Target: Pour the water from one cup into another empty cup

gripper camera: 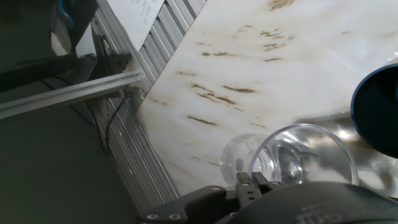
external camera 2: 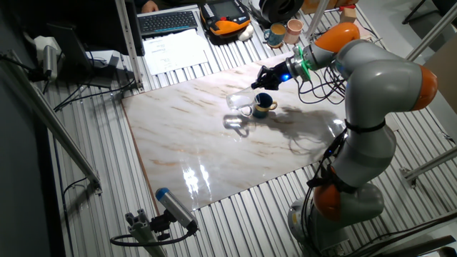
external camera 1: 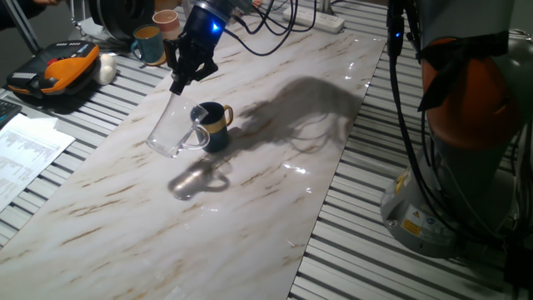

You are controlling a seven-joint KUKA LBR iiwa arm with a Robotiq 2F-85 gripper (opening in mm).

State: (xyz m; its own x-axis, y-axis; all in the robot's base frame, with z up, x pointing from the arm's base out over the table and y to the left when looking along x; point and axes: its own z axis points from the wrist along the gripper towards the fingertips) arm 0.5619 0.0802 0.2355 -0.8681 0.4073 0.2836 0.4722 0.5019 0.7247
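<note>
My gripper (external camera 1: 179,83) is shut on the rim of the clear glass mug (external camera 1: 173,129). It holds the mug tilted above the marble board, and the mug's shadow lies below it. The mug's loop handle points toward the dark navy-blue mug (external camera 1: 216,125), which stands upright just to its right, close to or touching it. In the other fixed view the glass mug (external camera 2: 240,104) is left of the blue mug (external camera 2: 263,106), under the gripper (external camera 2: 258,82). The hand view looks into the glass mug (gripper camera: 303,155) past the fingertips (gripper camera: 244,184), with the blue mug (gripper camera: 379,118) at the right edge. I cannot make out the water.
A teal mug (external camera 1: 148,43) and a pinkish-tan cup (external camera 1: 166,23) stand at the board's far end. An orange-black device (external camera 1: 54,71) and papers (external camera 1: 25,154) lie to the left on the slatted table. The robot base (external camera 1: 466,167) is at the right, with cables (external camera 1: 275,25) behind.
</note>
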